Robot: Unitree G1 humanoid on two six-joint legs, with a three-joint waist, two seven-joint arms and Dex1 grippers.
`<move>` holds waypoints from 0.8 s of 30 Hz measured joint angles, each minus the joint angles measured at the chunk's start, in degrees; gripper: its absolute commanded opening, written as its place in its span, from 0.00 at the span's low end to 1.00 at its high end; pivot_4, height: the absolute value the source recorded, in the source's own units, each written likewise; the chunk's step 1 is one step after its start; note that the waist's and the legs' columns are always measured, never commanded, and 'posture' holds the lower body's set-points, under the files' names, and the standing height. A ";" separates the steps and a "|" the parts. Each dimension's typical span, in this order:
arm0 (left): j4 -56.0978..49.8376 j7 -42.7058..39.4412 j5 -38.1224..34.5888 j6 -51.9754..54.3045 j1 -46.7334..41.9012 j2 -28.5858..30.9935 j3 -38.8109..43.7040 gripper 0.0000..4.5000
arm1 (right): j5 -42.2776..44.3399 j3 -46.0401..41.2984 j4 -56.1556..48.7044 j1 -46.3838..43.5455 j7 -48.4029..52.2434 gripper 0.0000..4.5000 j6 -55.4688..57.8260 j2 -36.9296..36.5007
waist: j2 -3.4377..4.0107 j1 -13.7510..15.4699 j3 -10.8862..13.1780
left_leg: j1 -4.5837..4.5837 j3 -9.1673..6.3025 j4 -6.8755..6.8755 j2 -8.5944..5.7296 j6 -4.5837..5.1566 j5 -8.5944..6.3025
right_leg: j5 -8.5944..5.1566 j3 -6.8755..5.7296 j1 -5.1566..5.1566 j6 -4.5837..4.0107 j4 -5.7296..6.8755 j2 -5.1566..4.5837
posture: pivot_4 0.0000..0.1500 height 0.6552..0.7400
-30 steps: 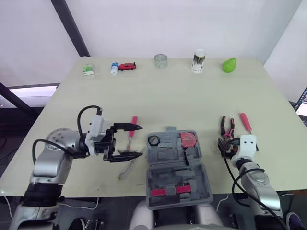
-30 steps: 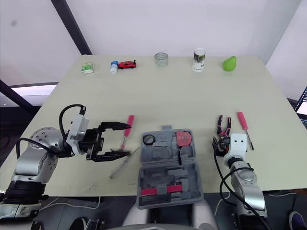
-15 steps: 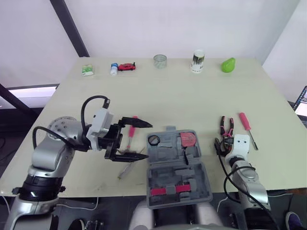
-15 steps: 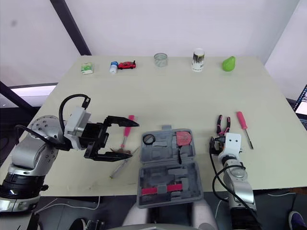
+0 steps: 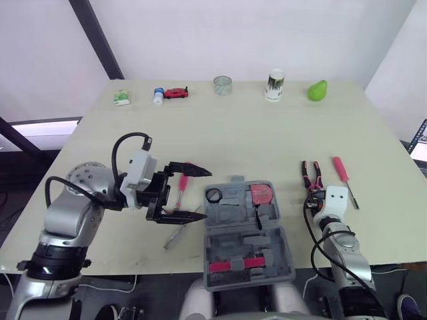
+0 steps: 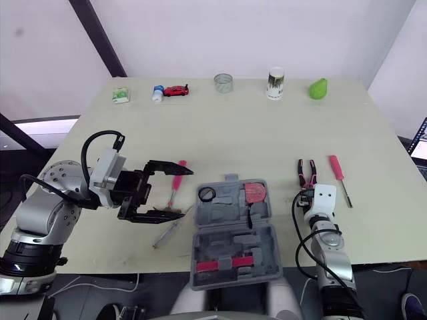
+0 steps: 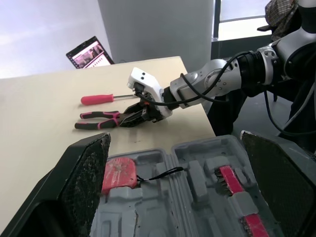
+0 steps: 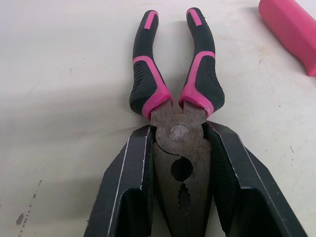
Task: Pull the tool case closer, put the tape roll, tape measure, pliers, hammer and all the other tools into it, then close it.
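The grey plastic tool case lies open at the near edge of the bench, between the two arms, so the pulling-in looks done. Its moulded tray already holds a round black-rimmed item, a flat red item and, in the near half, a pink-handled tool; which tools these are I cannot tell. Outside it lie the pink-and-black pliers, a pink-handled screwdriver just beside them, a pink-handled hammer and a slim grey tool left of the case. The right gripper has its fingers clenched on the pliers' metal head, the handles flat on the bench. The left gripper is held over the hammer, fingers spread wide, close by the case wall. Packing seems roughly partway, and closing is left. The case's near half appears to overhang the front edge, so weight there could tip it. Bare bench separates pliers from case, a free path. The far-edge things, from a green box to a green pear, sit well apart.
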 measured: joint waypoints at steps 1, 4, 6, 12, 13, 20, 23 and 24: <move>0.08 -0.04 -0.02 0.04 0.96 0.10 0.52 1.00 | -0.06 0.31 -1.29 1.70 1.51 0.21 -0.48 -1.49 | 0.08 0.17 0.05 | -0.03 0.00 0.00 0.00 0.00 0.00 | 0.00 0.01 0.00 0.01 -0.02 -0.01 | 1.00 1.00; 1.12 -0.18 -0.01 -0.04 2.32 0.50 1.83 1.00 | 0.30 0.47 -3.87 4.37 5.26 0.21 -0.47 -4.68 | 0.12 0.17 0.09 | -0.08 0.01 0.00 -0.02 0.00 0.00 | -0.02 0.04 -0.01 0.03 -0.02 0.01 | 1.00 1.00; 1.89 -0.64 -0.01 -0.34 3.16 0.88 2.71 1.00 | 1.10 0.76 -6.73 5.92 8.82 0.21 -0.17 -7.82 | 0.21 0.13 0.16 | -0.07 0.00 0.00 -0.03 0.00 0.00 | -0.02 0.06 -0.02 0.03 -0.01 0.01 | 1.00 1.00; 3.26 -2.61 0.70 -4.13 6.86 1.19 4.44 1.00 | 6.49 1.22 -18.10 7.68 22.21 0.21 3.59 -19.47 | 0.31 0.05 0.26 | -0.03 0.02 -0.02 -0.01 0.00 0.00 | -0.03 0.09 -0.02 0.03 -0.01 0.07 | 1.00 1.00; 4.42 -2.72 1.24 -5.23 6.91 1.21 4.86 1.00 | 7.75 1.70 -20.30 8.14 25.54 0.21 4.83 -22.30 | 0.30 0.12 0.27 | -0.03 0.01 -0.02 -0.01 0.00 0.00 | -0.03 0.06 -0.01 0.03 -0.02 0.07 | 1.00 1.00; 7.12 -4.20 1.81 -8.00 8.11 2.61 6.80 1.00 | 12.47 8.17 -27.13 1.34 40.13 0.21 12.01 -32.61 | 0.08 0.12 0.44 | -0.05 0.01 0.02 -0.01 0.01 0.00 | -0.02 0.06 -0.02 0.03 -0.01 0.07 | 1.00 1.00; 8.28 -4.56 1.83 -8.44 8.36 3.50 7.19 1.00 | 12.55 12.67 -27.08 -5.12 46.75 0.21 13.57 -36.48 | 0.03 0.24 0.53 | -0.06 -0.02 0.02 -0.01 0.01 0.00 | -0.02 0.01 -0.02 0.02 -0.01 0.07 | 1.00 1.00; 8.74 -4.61 1.83 -8.47 8.31 3.72 7.30 1.00 | 12.31 15.11 -26.41 -8.34 49.63 0.21 13.61 -37.30 | 0.02 0.24 0.55 | -0.06 -0.02 0.03 -0.01 0.01 0.00 | -0.02 0.00 -0.01 0.02 -0.01 0.07 | 1.00 1.00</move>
